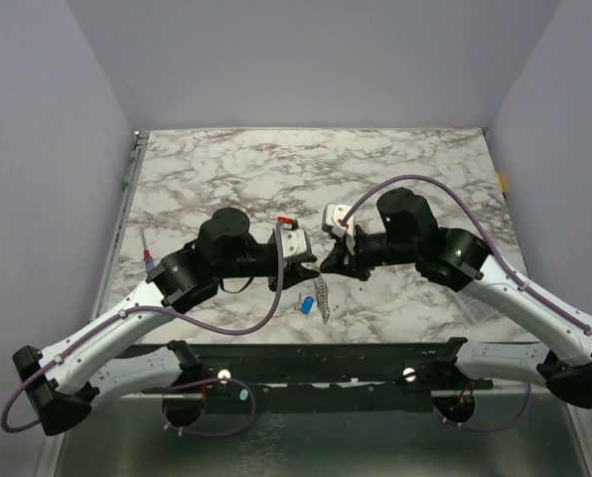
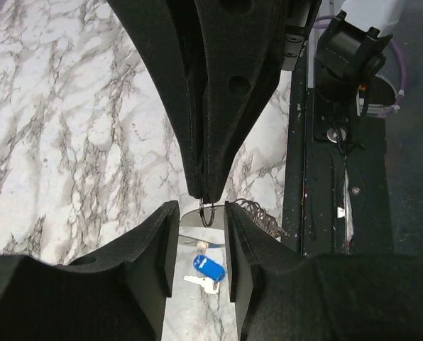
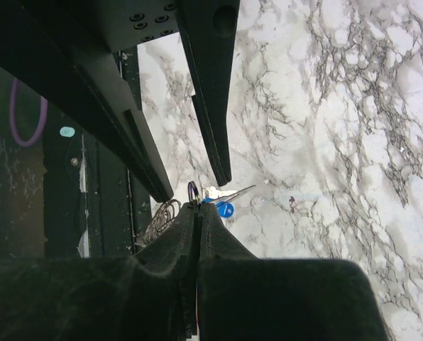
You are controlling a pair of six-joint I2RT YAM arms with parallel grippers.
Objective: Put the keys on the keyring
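My right gripper (image 3: 198, 208) is pinched shut on the keyring (image 3: 192, 192), a thin dark loop standing up from its tips. My left gripper (image 2: 199, 212) faces it tip to tip, jaws partly apart either side of that loop. They do not grip anything yet. The keys (image 2: 207, 271), one blue-headed, lie flat on the table just below, apart from the keyring, with a wire coil (image 2: 261, 217) beside them. The table (image 1: 226, 169) is white marble veined grey, its near edge bordered by a black rail (image 1: 326, 363). Plain grey walls (image 1: 306, 60) close it on three sides. Both my arms reach inward from the near corners, elbows bent outward, wrists meeting over the table's near middle
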